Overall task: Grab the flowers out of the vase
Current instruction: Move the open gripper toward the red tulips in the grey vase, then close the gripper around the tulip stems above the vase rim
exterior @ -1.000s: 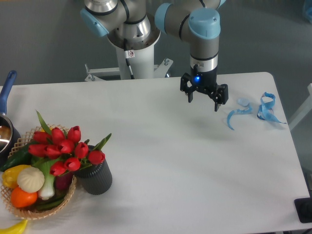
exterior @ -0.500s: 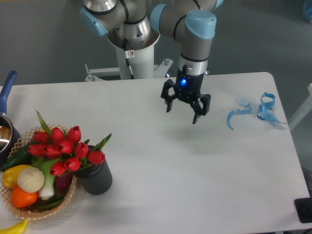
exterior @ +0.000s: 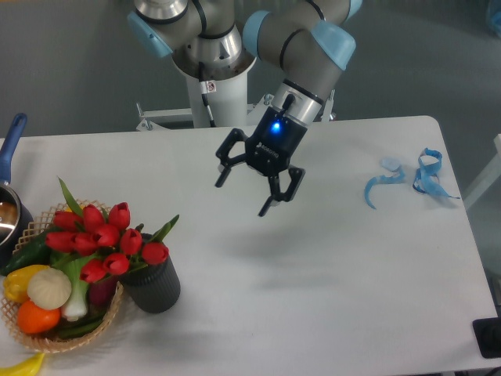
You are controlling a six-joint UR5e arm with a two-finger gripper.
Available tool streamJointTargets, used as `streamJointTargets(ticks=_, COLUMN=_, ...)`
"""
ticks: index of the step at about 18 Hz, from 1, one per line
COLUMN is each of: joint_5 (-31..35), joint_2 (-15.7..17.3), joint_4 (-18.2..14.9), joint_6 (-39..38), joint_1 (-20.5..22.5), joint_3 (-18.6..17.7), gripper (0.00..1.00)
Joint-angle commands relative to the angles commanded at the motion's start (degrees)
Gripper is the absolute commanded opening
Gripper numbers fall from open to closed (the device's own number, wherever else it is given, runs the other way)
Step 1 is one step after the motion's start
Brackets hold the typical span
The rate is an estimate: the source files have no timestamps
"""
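Red tulips, the flowers (exterior: 106, 239), stand with green leaves in a dark grey ribbed vase (exterior: 153, 287) at the table's front left, leaning left over a basket. My gripper (exterior: 244, 195) hangs open above the middle of the table, tilted toward the left, well to the right of and above the flowers. Nothing is between its fingers.
A wicker basket (exterior: 35, 335) with vegetables and fruit touches the vase on its left. A pot with a blue handle (exterior: 9, 149) sits at the left edge. Blue ribbon scraps (exterior: 407, 180) lie at the right rear of the white table (exterior: 329, 298).
The gripper has swung left and slightly up across the table, from the right rear toward the middle, tilting as it went. It stays open. The flowers and vase have not moved.
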Motion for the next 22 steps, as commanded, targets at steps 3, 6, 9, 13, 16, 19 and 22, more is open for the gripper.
streamJointTargets(ticks=3, joint_5=0.0, joint_2=-0.9, joint_4=0.0, joint_6=0.3, joint_1=-3.3, joint_3=0.0, gripper=1.0)
streamJointTargets(ticks=6, joint_5=-0.1, joint_2=-4.3, joint_4=0.9, joint_6=0.4, joint_1=-7.6, joint_3=2.8, gripper=1.0)
streamJointTargets(ticks=9, joint_5=-0.1, joint_2=-7.7, joint_4=1.2, joint_6=0.6, joint_1=-11.1, joint_3=5.7, gripper=1.0)
streamJointTargets(ticks=13, joint_5=-0.1, joint_2=-10.6, joint_4=1.2, joint_6=0.6, joint_1=-12.8, joint_3=8.3, gripper=1.0)
streamJointTargets(ticks=16, joint_5=-0.1, joint_2=-11.3, joint_4=1.2, joint_6=0.6, joint_1=-13.4, joint_3=9.0, gripper=1.0)
streamJointTargets(ticks=19, joint_5=-0.1, joint_2=-12.7, joint_4=1.3, joint_6=0.6, joint_1=-14.8, joint_3=9.6, gripper=1.0)
streamJointTargets(ticks=22, joint_5=-0.2, joint_2=-14.4, joint_4=3.9, joint_6=0.6, joint_1=-16.3, joint_3=9.7, gripper=1.0)
